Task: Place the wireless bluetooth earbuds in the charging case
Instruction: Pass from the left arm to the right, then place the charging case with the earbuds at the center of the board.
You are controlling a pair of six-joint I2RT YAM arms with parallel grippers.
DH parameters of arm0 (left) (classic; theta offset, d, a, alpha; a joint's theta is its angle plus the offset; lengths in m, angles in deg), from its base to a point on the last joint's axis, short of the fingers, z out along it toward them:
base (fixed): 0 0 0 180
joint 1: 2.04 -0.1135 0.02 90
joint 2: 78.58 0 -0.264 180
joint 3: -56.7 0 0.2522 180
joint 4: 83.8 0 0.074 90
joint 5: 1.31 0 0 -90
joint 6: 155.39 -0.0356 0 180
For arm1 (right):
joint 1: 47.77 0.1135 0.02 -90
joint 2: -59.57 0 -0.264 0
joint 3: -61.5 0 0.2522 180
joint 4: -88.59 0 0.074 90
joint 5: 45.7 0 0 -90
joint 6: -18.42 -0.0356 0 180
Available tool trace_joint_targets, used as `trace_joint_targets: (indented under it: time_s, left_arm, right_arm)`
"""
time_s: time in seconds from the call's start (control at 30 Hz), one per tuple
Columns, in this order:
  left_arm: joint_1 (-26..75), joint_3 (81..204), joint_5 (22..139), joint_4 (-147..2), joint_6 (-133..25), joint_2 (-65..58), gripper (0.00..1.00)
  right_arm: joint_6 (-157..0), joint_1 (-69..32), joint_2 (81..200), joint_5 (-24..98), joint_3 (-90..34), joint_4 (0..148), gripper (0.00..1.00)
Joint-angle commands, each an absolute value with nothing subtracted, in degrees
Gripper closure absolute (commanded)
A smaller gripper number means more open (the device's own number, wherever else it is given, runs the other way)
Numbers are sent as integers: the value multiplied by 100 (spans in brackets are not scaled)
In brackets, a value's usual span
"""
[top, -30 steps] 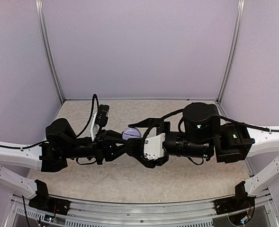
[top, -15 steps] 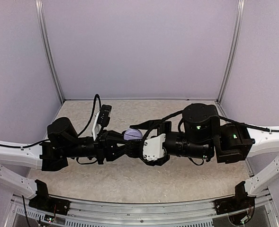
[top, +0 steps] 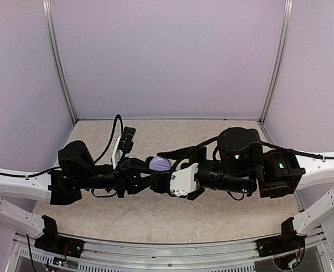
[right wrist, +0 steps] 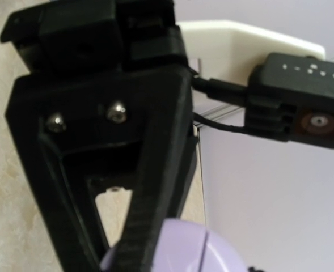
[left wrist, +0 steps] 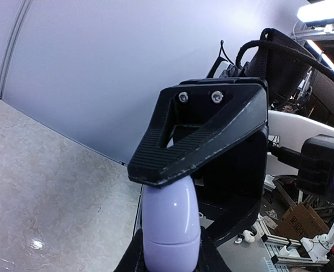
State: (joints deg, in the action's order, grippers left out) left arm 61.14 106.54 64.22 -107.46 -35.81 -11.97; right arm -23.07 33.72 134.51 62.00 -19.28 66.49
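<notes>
Left gripper: you clamp the case, likely handing it to the right gripper.
Right gripper: 1 finger over its top; grip unclear.

The charging case, at six o'clock in the left wrist view, is smooth, glossy plastic. The fingers are matt black plastic, ribbed and scuffed, with shiny metal screws. The table looks speckled and faintly glossy.
</notes>
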Motion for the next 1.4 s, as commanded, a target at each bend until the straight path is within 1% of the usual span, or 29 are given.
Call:
trace_joint_targets:
  time_s: [0.0, 0.13, 0.23, 0.33, 0.43, 0.53, 0.63, 0.8, 1.0, 1.2, 1.37]
  left_arm:
    - [6181, 10869, 6115, -10982, -3746, -1204, 84]
    - [6170, 10807, 6347, -10892, -3953, -1284, 75]
    - [6145, 10677, 6849, -10805, -4079, -1467, 57]
    - [6082, 10530, 7283, -10792, -4215, -1703, 49]
    - [6046, 10405, 7699, -10746, -4313, -1940, 33]
    - [6020, 10316, 8101, -10631, -4391, -2127, 20]
    - [5991, 10268, 8733, -10398, -4452, -2322, 2]
    - [5856, 10344, 9925, -9799, -4316, -2503, 1]
    - [5769, 10147, 10954, -9624, -4000, -2771, 1]
    - [5662, 10087, 11205, -9135, -3725, -2902, 1]
    - [5573, 10063, 11230, -8964, -3650, -2953, 1]
  right_arm:
    - [-2449, 3388, 13410, 6285, -1808, 6784, 60]
    - [-2689, 3310, 13320, 6218, -1760, 6856, 62]
    - [-2988, 3187, 13222, 6059, -1761, 6901, 63]
    - [-3277, 3052, 13081, 5854, -1667, 7063, 63]
    - [-3660, 2846, 12951, 5539, -1514, 7221, 63]
    - [-4089, 2541, 12855, 5209, -1237, 7459, 63]
    - [-4698, 2036, 12854, 4724, -807, 7914, 63]
    - [-5577, 1256, 13362, 4040, -422, 8466, 64]
    - [-6099, 582, 14317, 3696, -526, 8666, 65]
    - [-6650, -5, 15321, 3318, -778, 8964, 65]
    - [-6822, -278, 16469, 3062, -1570, 8681, 65]
